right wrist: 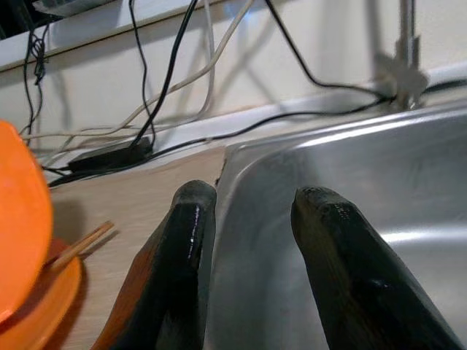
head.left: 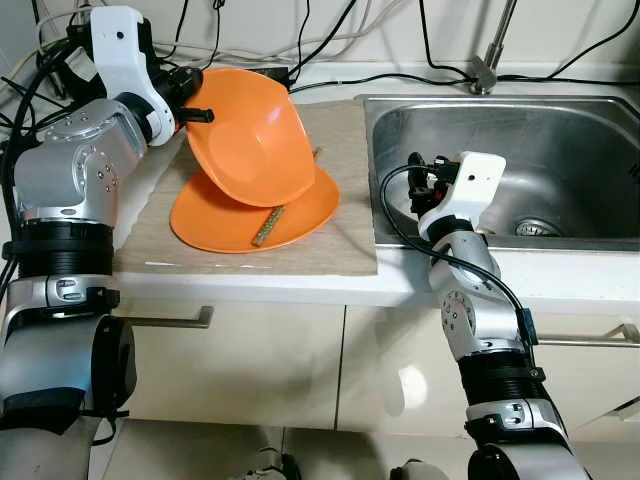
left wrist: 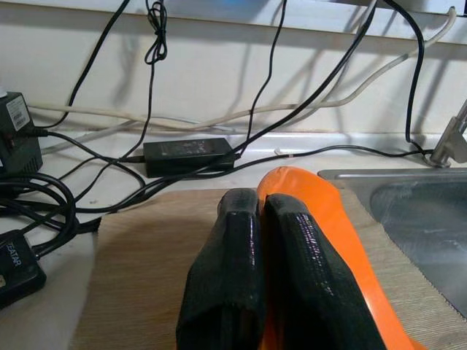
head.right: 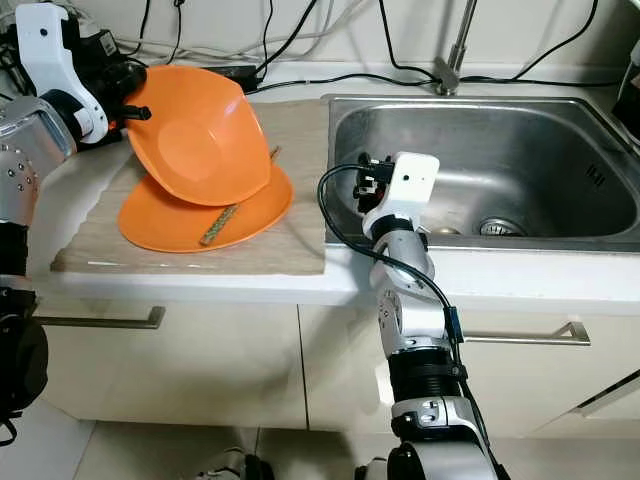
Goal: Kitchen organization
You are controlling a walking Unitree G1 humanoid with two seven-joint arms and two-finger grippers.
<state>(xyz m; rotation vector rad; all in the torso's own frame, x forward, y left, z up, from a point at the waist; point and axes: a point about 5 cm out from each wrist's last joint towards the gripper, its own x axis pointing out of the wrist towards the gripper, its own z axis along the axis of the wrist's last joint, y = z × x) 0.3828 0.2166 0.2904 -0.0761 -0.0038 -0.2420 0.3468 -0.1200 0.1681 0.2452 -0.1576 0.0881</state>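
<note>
An orange bowl (head.left: 250, 135) hangs tilted on its side over an orange plate (head.left: 300, 215) that lies on a wooden mat (head.left: 340, 250). My left gripper (head.left: 195, 112) is shut on the bowl's left rim; in the left wrist view the two fingers (left wrist: 241, 240) pinch the orange rim (left wrist: 321, 219). A brown chopstick (head.left: 268, 228) rests on the plate, and its other end pokes out behind the bowl. My right gripper (right wrist: 252, 219) is open and holds nothing, hovering at the left edge of the steel sink (head.left: 560, 130).
A faucet (head.left: 490, 60) rises behind the sink. Black and white cables and a power adapter (left wrist: 188, 152) run along the back wall. Cabinet fronts with a bar handle (head.left: 170, 320) lie below the counter edge.
</note>
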